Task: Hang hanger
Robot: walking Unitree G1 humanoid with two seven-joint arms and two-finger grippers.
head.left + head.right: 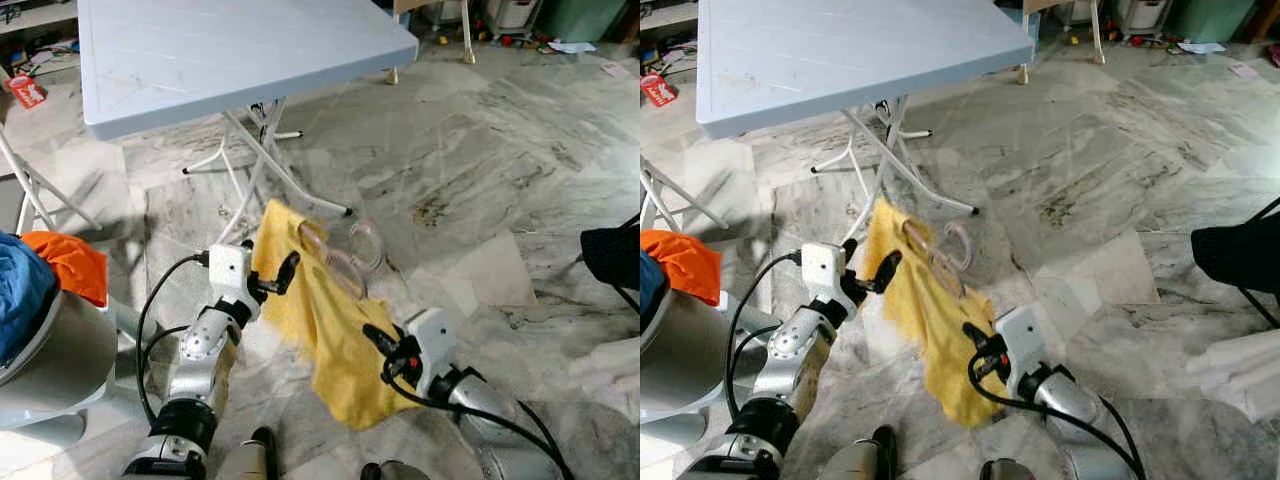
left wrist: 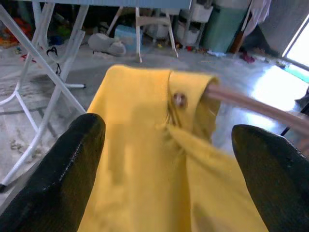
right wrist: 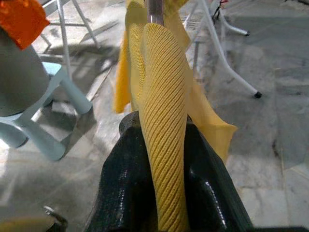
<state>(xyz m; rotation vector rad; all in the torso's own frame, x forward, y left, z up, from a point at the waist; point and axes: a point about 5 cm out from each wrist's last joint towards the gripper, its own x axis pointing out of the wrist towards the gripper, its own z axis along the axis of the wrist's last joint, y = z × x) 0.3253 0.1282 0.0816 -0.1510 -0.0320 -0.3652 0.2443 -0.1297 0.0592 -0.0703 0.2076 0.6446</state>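
Left eye view: the left gripper [image 1: 287, 272], fingers spread, sits beside the yellow shirt [image 1: 320, 320] draped on a clear hanger [image 1: 345, 262]; the right gripper [image 1: 385, 350] pinches the ribbed knit. Steadying both ends should keep the soft cloth from sliding off the smooth plastic.

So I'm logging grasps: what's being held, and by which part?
The right gripper is shut on the yellow garment near its lower end, over the hanger. The left gripper is open at the collar end.
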